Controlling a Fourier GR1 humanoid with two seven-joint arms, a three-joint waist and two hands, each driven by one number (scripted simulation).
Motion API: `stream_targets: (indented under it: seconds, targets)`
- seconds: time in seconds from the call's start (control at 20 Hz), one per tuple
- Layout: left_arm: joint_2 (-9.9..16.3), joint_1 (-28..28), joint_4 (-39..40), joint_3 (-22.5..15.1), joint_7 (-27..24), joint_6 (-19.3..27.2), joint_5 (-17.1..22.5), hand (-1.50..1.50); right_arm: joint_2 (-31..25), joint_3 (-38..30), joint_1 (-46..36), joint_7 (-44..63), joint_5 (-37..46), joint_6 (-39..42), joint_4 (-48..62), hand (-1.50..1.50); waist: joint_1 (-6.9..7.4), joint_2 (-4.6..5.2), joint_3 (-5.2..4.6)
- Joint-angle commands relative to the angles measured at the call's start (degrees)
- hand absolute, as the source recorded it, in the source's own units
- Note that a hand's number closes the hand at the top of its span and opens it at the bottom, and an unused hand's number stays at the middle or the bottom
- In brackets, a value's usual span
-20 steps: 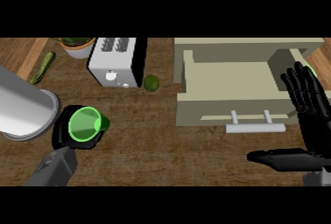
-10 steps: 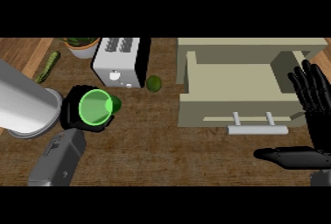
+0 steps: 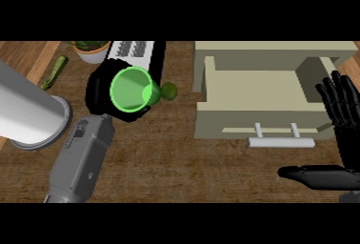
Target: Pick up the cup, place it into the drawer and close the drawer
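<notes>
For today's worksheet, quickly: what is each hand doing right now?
Left hand: shut on the green cup.
Right hand: open, fingers straight, holding nothing.

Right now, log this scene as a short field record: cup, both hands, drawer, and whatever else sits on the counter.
cup: green cup, held up, mouth tilted toward the camera
left hand: black left hand, curled round the cup
right hand: right hand, open, fingers up, at the view's right edge by the drawer
drawer: beige drawer, pulled open, nothing visible inside, handle facing the robot
other items: toaster, metal cylinder, potted plant, small green fruit
</notes>
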Motion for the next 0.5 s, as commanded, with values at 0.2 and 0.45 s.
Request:
stream_targets:
  seconds: [0.2, 0.45]
  targets:
    - [-2.47, -10.21, -9.57, -6.52, 16.26, 9.5, -0.72, 1.5, -0.83, -2.33, 2.32, -2.42, -2.92, 2.42, 0.0, -1.5, -0.77, 0.19, 0.0]
    - [-2.51, -16.33, -3.75, -13.93, 16.38, 18.68, 1.61, 1.5, 1.95, 1.76, 3.0, -0.19, 0.69, 0.14, -3.28, -1.5, -1.76, 0.44, -0.05]
